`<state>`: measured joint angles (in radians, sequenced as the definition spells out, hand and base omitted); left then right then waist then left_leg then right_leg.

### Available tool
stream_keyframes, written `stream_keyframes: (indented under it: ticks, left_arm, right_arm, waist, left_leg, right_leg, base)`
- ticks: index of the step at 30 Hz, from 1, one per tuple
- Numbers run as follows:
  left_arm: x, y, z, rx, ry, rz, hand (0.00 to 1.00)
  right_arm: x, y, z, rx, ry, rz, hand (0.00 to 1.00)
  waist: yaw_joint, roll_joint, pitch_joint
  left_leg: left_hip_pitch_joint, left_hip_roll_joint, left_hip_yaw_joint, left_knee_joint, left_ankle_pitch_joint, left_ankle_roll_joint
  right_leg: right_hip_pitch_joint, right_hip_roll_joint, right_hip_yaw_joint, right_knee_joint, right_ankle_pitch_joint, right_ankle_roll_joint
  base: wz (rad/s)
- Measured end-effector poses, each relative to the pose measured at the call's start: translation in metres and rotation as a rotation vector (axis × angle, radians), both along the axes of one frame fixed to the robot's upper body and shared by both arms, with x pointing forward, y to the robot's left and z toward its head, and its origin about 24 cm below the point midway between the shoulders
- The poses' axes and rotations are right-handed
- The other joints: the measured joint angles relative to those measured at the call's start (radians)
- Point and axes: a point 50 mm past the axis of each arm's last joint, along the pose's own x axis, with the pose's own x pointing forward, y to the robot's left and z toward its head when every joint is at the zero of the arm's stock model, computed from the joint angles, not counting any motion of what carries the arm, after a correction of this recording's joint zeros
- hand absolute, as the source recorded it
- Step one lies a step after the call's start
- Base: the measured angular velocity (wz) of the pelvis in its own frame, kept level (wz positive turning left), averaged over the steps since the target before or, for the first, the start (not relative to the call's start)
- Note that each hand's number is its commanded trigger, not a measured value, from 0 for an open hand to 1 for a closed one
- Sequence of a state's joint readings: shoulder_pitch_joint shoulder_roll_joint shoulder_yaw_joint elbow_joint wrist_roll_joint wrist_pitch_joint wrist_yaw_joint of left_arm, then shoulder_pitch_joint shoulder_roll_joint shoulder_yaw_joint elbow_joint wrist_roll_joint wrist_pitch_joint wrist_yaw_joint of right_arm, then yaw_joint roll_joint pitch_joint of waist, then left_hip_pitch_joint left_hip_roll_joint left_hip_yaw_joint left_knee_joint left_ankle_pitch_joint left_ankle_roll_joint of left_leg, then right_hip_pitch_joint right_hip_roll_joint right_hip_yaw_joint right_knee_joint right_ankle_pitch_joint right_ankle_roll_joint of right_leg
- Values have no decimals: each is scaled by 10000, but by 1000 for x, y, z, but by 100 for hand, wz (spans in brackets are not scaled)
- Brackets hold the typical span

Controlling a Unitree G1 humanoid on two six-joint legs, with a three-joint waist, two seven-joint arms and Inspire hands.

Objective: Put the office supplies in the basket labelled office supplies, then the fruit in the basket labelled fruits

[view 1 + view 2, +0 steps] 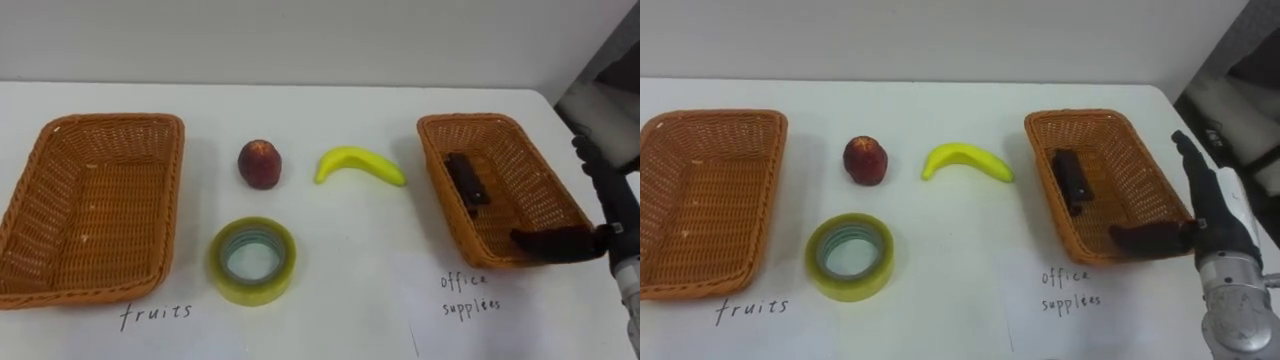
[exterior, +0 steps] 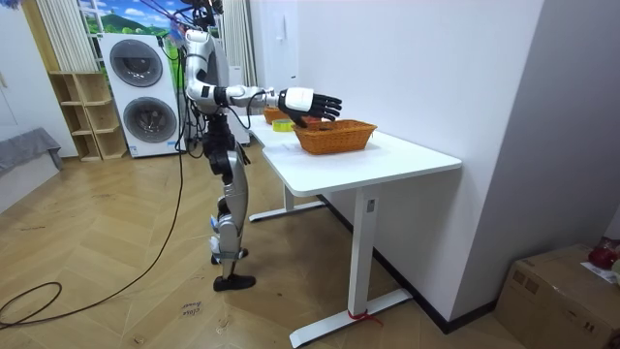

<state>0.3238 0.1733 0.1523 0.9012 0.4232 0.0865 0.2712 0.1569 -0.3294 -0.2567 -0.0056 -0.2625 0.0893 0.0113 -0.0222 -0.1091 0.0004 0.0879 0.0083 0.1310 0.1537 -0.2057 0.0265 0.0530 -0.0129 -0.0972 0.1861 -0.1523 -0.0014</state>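
White table (image 1: 330, 300), two wicker baskets: sorting partly done.
Peach (image 1: 259, 163), banana (image 1: 360, 165) and tape roll (image 1: 284, 262) lie between the baskets; a black item (image 1: 466, 182) sits in the office basket (image 1: 470, 122), the fruits basket (image 1: 110, 120) holds nothing. Right hand (image 1: 1212, 215) hovers at the office basket's edge, fingers straight, empty. Next move probably calls for reaching inward.

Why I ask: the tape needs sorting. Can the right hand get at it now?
Probably yes: the tape lies uncovered on the table, though the right hand, open, must cross the office basket.
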Motion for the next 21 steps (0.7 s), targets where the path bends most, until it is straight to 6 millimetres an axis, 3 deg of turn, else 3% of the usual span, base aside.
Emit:
stream_keyframes:
  ticks: [9, 14, 21]
  left_arm:
    - [5, -5, -4, -218, -33, 91, 0]
    - [12, -8, -4, -120, -225, 33, 0]
    - [20, -9, -4, -133, -414, -34, 0]
  right_arm:
    - [19, 11, 28, 775, -1658, 308, 0]
    - [24, 26, 57, 1010, -3153, 791, 0]
    - [38, 41, 76, 1233, -4313, 1132, 0]
  waist:
    - [50, 3, 25]
    - [310, 27, 32]
    - [562, 106, 43]
  left_leg:
    - [35, -4, 18, -23, 1, -1]
    - [49, 1, 12, -17, 0, -1]
    - [28, 0, -55, -19, 0, -1]
  right_leg:
    - [12, 14, 34, 9, 0, 0]
    - [12, 17, 26, -8, 0, 0]
    - [15, -2, -147, -9, 0, 0]
  base:
    - [-1]
    - [0]
    - [3]
